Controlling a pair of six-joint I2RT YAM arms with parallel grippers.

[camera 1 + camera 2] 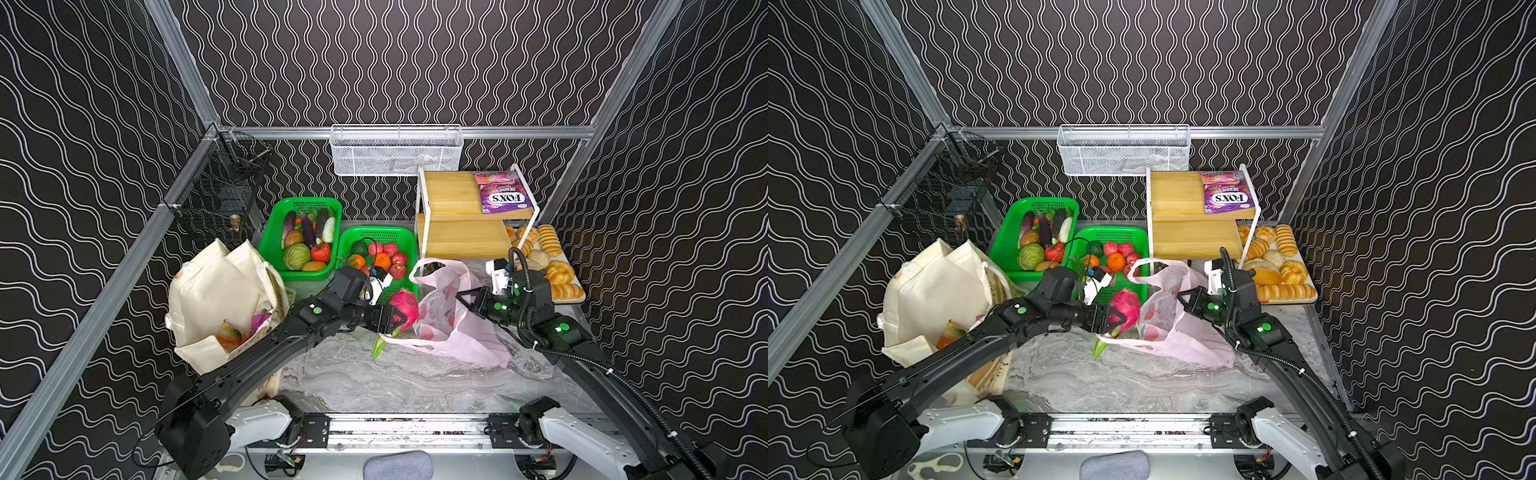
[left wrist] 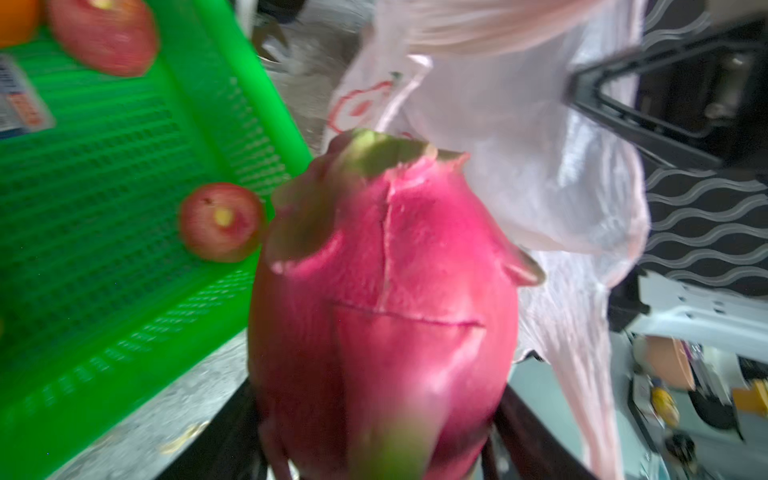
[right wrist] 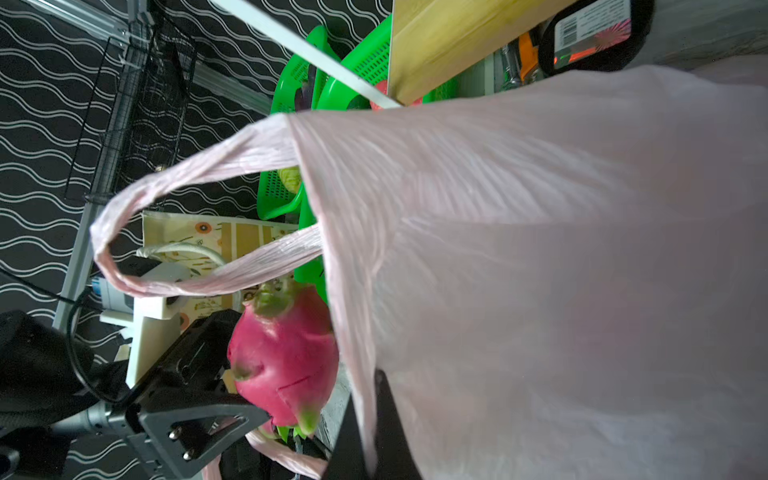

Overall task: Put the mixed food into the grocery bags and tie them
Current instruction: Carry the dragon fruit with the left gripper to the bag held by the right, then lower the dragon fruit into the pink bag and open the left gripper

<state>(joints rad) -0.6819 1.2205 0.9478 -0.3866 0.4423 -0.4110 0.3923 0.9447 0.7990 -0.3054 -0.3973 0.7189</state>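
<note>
Standing here watching, so here's the count: two arms, two bags, two green plastic mesh baskets [image 1: 305, 202], one fruit in the air. The left gripper [image 1: 397, 319] has its jaws spread fairly wide around the single pink dragon fruit [image 1: 404, 306] and is clamped on it, holding it up off the grey marbled counter [image 1: 415, 382]. That puts it right at the mouth of the thin pale-pink plastic bag [image 1: 461, 338] and just beside the front corner of the nearer basket. From the left wrist view the dragon fruit [image 2: 386, 291] has its long axis running roughly in line with the gripper, far end pointing toward the bag. Its green leafy tips hang down toward the counter. The right gripper [image 1: 461, 296] is pinched fully closed on the bag's upper edge, lifting it. The rest of the bag slumps on the counter, with one loop handle [image 3: 124, 232] sticking up. In the nearer basket I count at least four red apples [image 1: 390, 248] and two oranges [image 1: 382, 261]. The one cream canvas tote [image 1: 216, 291] stands well off to the left, with bits of orange and purple showing inside.
</note>
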